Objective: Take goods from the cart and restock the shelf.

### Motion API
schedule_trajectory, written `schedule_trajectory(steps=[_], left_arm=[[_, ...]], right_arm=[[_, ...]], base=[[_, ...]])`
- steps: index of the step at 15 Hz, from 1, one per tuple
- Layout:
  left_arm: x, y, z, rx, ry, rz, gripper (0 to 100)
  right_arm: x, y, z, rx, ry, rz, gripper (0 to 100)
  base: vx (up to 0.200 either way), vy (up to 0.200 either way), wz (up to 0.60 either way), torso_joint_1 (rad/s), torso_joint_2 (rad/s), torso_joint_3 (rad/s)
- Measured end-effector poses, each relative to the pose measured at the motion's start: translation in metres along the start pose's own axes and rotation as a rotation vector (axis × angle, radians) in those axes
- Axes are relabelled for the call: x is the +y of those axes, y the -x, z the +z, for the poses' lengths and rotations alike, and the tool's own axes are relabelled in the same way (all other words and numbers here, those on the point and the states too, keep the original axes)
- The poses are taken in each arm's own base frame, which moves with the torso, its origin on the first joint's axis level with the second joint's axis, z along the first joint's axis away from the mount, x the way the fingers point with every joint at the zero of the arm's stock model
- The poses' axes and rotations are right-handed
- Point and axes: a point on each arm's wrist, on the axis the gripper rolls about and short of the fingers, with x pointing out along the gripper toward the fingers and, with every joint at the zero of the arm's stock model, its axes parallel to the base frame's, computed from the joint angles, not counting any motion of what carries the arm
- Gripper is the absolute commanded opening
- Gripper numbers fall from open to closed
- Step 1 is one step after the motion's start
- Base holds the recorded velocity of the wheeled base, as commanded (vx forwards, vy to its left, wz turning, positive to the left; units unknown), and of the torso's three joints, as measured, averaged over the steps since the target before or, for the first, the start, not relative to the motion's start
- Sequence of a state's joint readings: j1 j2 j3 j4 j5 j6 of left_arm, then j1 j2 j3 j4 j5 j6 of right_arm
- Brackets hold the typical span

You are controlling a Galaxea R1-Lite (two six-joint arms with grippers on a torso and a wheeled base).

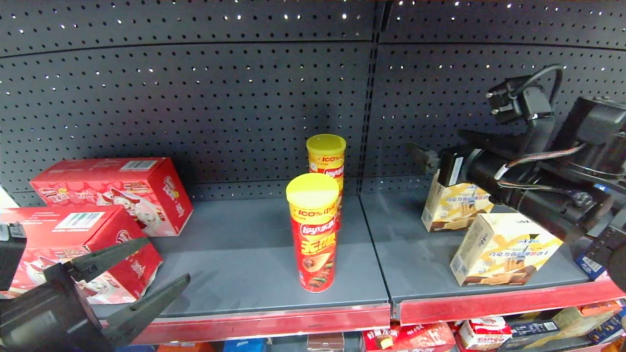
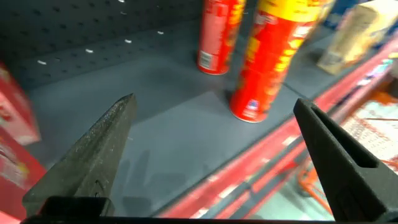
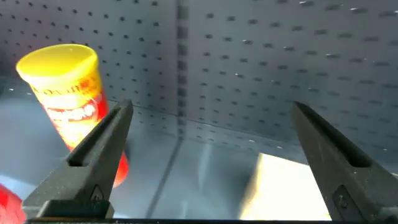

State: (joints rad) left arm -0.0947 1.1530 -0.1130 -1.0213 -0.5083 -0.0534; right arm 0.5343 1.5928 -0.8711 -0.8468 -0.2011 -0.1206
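Two red chip cans with yellow lids stand mid-shelf, one (image 1: 313, 234) near the front, the other (image 1: 326, 161) behind it. My left gripper (image 1: 166, 261) hangs open and empty before the shelf's front left edge; in the left wrist view the left gripper (image 2: 214, 102) faces both cans (image 2: 267, 56) (image 2: 217, 34). My right gripper (image 1: 425, 159) is over the rear cream wafer box (image 1: 452, 208), open and holding nothing. In the right wrist view the right gripper (image 3: 212, 109) has that box (image 3: 286, 190) below it and the back can (image 3: 68, 93) off to one side.
Two red snack boxes (image 1: 117, 193) (image 1: 78, 249) lie at the shelf's left end. A second cream box (image 1: 503, 249) stands front right. The grey shelf (image 1: 234, 254) has bare room around the cans. Pegboard wall (image 1: 220, 98) behind; packed goods (image 1: 440, 335) on the shelf below.
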Motion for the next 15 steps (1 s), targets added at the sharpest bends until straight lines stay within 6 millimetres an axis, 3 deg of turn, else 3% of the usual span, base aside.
schedule_trajectory(steps=[5,9,15], left_arm=[[-0.003,-0.032,0.012,-0.007,-0.019,0.039,100],[-0.005,-0.052,0.003,0.103,-0.065,0.005,100],[-0.006,-0.085,-0.020,0.236,-0.092,0.050,100]], right_arm=[[-0.039,0.036,0.014,-0.040,0.017,-0.127,100],[-0.070,0.070,0.022,-0.076,0.033,-0.253,100],[-0.082,0.103,0.021,-0.094,0.039,-0.308,100]], base=[[0.000,0.000,0.00,0.000,0.00,0.000],[0.000,0.000,0.00,0.000,0.00,0.000],[0.000,0.000,0.00,0.000,0.00,0.000]])
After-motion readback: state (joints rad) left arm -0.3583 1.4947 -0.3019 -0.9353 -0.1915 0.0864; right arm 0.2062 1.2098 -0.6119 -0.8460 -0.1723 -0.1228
